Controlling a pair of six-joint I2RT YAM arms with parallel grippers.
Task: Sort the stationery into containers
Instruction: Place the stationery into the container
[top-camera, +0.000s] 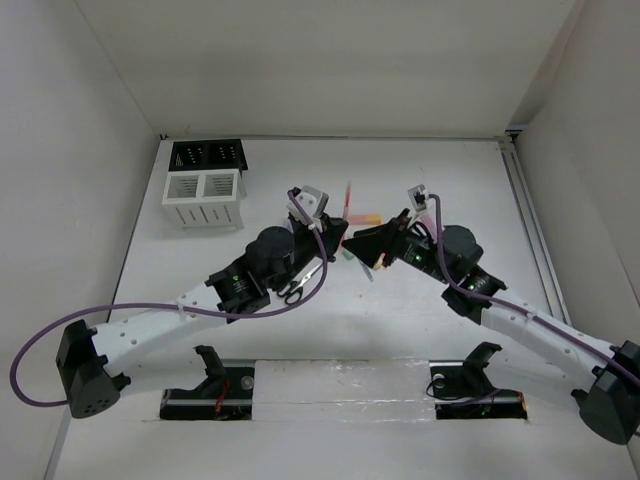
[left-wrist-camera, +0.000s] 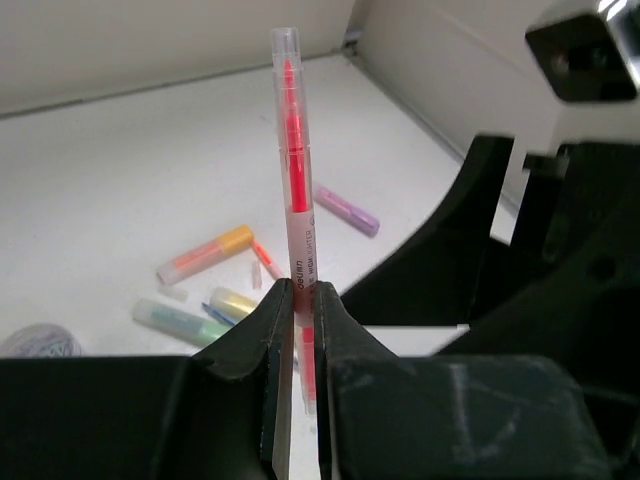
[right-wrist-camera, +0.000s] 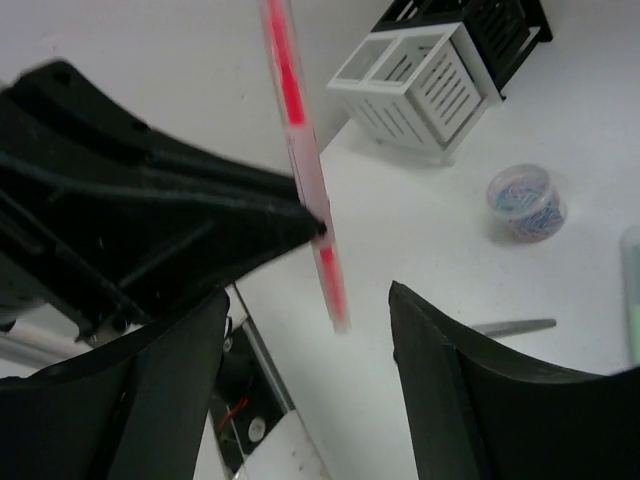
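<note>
The left tool (top-camera: 333, 240) is pinching a thin red pen (top-camera: 348, 195) above the worktop (top-camera: 450, 180) while the right tool (top-camera: 354, 243) is gaping beside it.

From above, both tools are meeting mid-worktop, with scissors (top-camera: 300, 285) lying near and the white slatted organizer (top-camera: 203, 200) sitting against the black mesh holder (top-camera: 207, 154) at far left. The left wrist view is showing the tool (left-wrist-camera: 298, 295) closed on the pen (left-wrist-camera: 293, 170), a clear barrel with a red core standing upright over orange (left-wrist-camera: 205, 253), yellow (left-wrist-camera: 235, 300), green (left-wrist-camera: 175, 318) and purple (left-wrist-camera: 347, 210) markers. From the right wrist, the fingers (right-wrist-camera: 430, 350) are standing wide apart, gripping nothing, the pen (right-wrist-camera: 290, 90) passing between them.
</note>
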